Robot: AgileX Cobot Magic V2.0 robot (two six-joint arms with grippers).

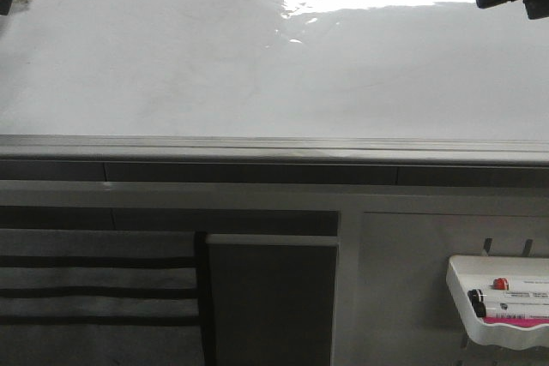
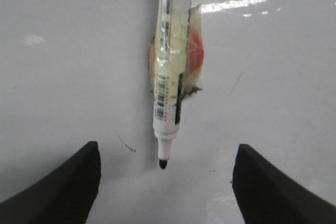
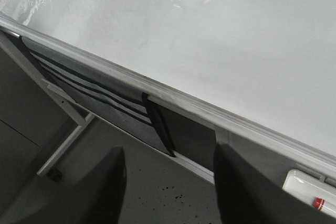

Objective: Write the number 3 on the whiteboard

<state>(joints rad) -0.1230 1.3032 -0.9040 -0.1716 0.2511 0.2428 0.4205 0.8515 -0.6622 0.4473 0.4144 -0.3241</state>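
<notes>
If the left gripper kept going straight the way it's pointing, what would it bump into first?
Probably the whiteboard. The marker fixed to the left gripper points its black tip at the white surface, with nothing in between. The tip would likely touch before the fingers, though how near it is already is hard to tell.

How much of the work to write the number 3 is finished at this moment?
No digit shows on the whiteboard; only a short dark stroke sits near the marker tip. A marker taped to the left end effector points its tip at the board; contact is unclear. The right end effector holds nothing. The whole 3 is left.
</notes>
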